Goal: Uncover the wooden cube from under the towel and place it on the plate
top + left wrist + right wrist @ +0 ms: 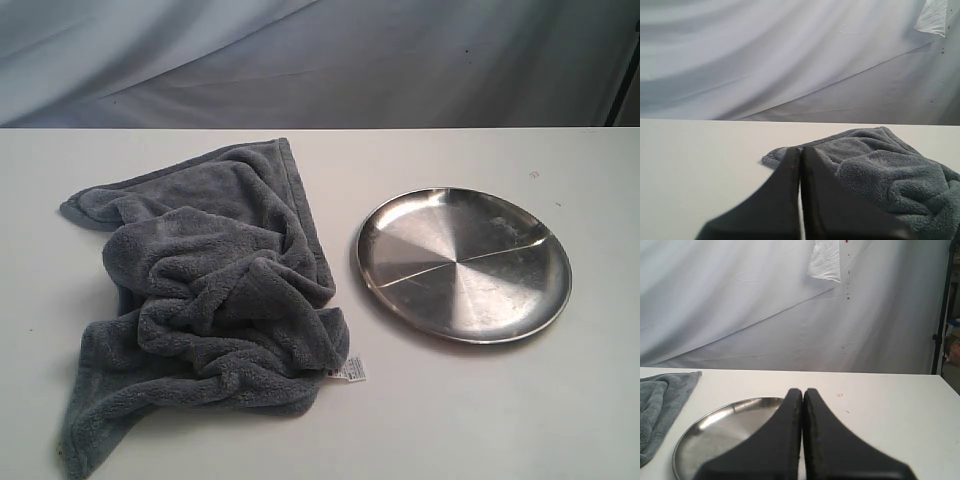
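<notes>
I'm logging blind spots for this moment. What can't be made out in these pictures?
1. Cube: shows in no view; the crumpled towel hides whatever lies under it.
2. Plate: near part hidden behind the right gripper, right wrist view.
3. Towel: cut off by the frame edge in the left wrist view; the left gripper covers more.
4. Tag: print too small, exterior view.

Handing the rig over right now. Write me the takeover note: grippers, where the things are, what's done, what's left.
Left gripper: shut, empty, facing the towel.
Right gripper: shut, empty, facing the plate.
Towel: bunched on the table, left of the plate in the exterior view, apart from it.
Plate: bare.
Wooden cube: not visible, presumably under the towel.
Done: nothing yet.
Left: pull the towel off, grasp the cube, set it on the plate.
</notes>
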Available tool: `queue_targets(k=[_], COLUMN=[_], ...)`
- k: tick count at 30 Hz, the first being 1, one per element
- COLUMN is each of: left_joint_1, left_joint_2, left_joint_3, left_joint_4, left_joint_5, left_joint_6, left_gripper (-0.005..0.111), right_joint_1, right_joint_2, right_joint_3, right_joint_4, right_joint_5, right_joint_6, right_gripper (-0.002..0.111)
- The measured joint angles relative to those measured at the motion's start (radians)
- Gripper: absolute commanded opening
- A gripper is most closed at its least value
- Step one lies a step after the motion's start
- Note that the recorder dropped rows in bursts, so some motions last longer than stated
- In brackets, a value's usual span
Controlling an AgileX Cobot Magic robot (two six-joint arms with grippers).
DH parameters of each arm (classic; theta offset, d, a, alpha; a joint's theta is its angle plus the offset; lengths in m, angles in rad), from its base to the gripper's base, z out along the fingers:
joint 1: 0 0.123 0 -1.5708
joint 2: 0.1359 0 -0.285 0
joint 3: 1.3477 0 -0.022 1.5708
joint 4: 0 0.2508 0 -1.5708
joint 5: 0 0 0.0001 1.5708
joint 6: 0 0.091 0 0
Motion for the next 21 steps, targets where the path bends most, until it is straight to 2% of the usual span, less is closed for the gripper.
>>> queue_targets(k=[10,15,21], left_joint_1=[0.000,0.000,0.000], left_joint_2=[0.000,0.000,0.000], left_joint_3=[0.000,0.000,0.000], left_joint_4=[0.000,0.000,0.000], left_joint_5=[0.000,0.000,0.000], left_joint_6=[0.000,0.000,0.000], left_gripper=[0.001,0.001,0.001], right_joint_1=[0.000,0.000,0.000], right_joint_2=[0.000,0.000,0.000], right_joint_3=[0.000,0.000,0.000], right_joint_4=[0.002,0.118,0.162], right_joint_5=[-0.024,-0.076,-0.124], right_joint_6=[0.000,0.000,0.013], right_gripper=[0.000,0.000,0.000])
